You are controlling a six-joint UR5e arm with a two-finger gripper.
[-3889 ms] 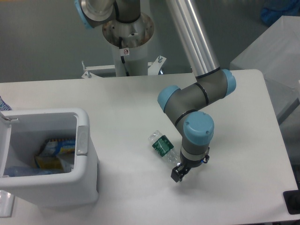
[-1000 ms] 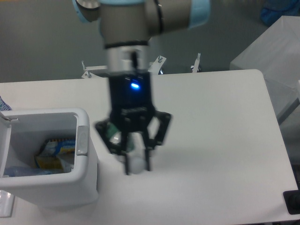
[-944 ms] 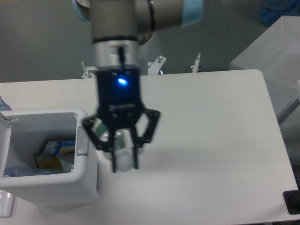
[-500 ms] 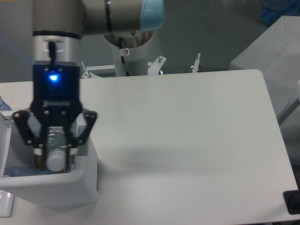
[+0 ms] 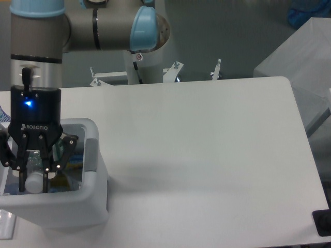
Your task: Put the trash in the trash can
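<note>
My gripper (image 5: 34, 182) hangs over the open top of the white trash can (image 5: 95, 186) at the left of the table, tilted about halfway between straight down and level. Its fingers are shut on a crushed clear bottle (image 5: 33, 175), a piece of the trash, held tilted with its white cap toward the camera. A bit of green label shows beside the right finger. The bottle sits above the bin's inside, well above its rim. Inside the can, blue and yellow packaging (image 5: 72, 166) shows past the gripper. The grey strip (image 5: 90, 153) runs along the right rim.
The arm's base column (image 5: 142, 57) stands behind the table's far edge. A grey box (image 5: 305, 62) sits off the table's right side. A small dark object (image 5: 321, 222) is at the front right corner.
The gripper carried the bottle leftward from the table's middle to over the trash can. In the last half second it moved a little further left and down over the opening.
</note>
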